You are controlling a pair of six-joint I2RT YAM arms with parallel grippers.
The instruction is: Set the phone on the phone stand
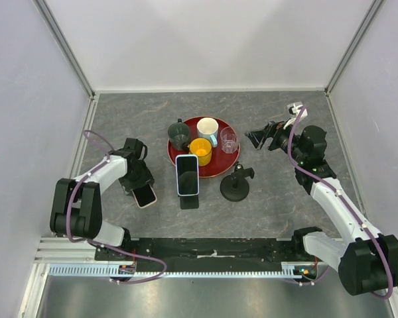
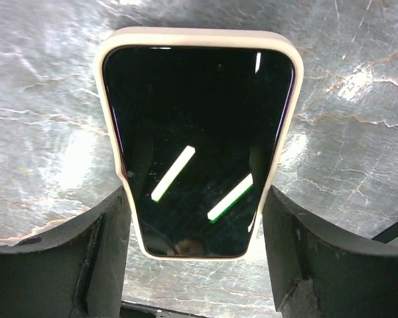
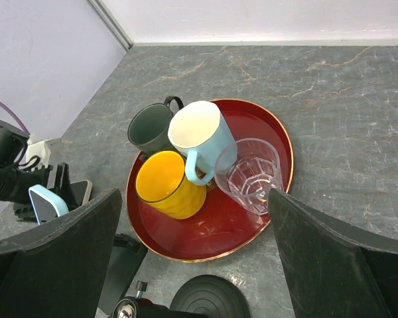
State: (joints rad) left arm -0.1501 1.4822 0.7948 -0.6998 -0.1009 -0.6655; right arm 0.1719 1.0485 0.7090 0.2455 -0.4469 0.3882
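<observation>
Cream-cased phone (image 2: 198, 146) (screen up) snug in the left gripper (image 2: 196, 202)

The left arm (image 1: 96, 175) and right arm (image 1: 337, 204), mounted on the black base rail (image 1: 212, 248), had white links, black joints and looping purple cables (image 1: 93, 137).

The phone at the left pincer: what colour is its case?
Cream; phone shows best in left wrist view.

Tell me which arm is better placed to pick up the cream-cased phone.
Left. The left fingers clasp the cream-cased phone on both sides; the right fingers hang open beyond the red tray.
</observation>
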